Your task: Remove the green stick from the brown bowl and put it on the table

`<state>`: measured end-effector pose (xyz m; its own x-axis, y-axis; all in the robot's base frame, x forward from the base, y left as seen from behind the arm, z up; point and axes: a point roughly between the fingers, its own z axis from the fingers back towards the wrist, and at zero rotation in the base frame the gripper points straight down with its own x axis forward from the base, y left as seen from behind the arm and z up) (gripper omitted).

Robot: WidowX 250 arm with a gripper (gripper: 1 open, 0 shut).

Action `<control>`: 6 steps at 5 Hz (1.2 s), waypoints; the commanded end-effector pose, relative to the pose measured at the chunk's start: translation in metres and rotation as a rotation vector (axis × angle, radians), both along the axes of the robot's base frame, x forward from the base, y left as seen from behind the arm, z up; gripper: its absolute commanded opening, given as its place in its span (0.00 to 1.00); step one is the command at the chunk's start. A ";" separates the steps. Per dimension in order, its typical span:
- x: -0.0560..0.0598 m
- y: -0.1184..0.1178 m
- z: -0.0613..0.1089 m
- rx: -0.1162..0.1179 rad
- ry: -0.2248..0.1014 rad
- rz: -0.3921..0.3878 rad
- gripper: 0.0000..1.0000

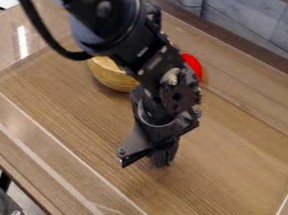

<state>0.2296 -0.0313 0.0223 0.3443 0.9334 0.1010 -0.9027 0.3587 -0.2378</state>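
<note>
- Bench (244, 184): brown wood-grain top, clear acrylic walls along its edges.
- Brown bowl (106, 72): toward the back left, largely hidden behind the black arm; only part of its side shows.
- Green stick: cannot be seen, screened by the arm.
- Hand (141, 157): mid-bench, pointing steeply down, fingers open, gripping nothing.
- Red object (189, 64): just behind the arm, partly covered.

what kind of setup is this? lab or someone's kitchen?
Most likely a lab test cell, not a kitchen: a wood-grain table fenced by clear acrylic walls, one black robot arm over it, and toy-like props, a brown bowl and a small red object.
</note>
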 end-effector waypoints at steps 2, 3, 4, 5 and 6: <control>-0.007 0.011 0.006 -0.008 -0.031 -0.026 0.00; -0.011 0.015 0.006 -0.008 -0.033 -0.038 0.00; -0.008 0.010 0.005 -0.006 -0.036 -0.027 0.00; -0.004 0.006 0.003 -0.008 -0.039 -0.018 0.00; -0.002 0.000 0.004 -0.010 -0.042 0.043 0.00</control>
<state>0.2194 -0.0301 0.0189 0.3035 0.9476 0.1000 -0.9145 0.3192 -0.2487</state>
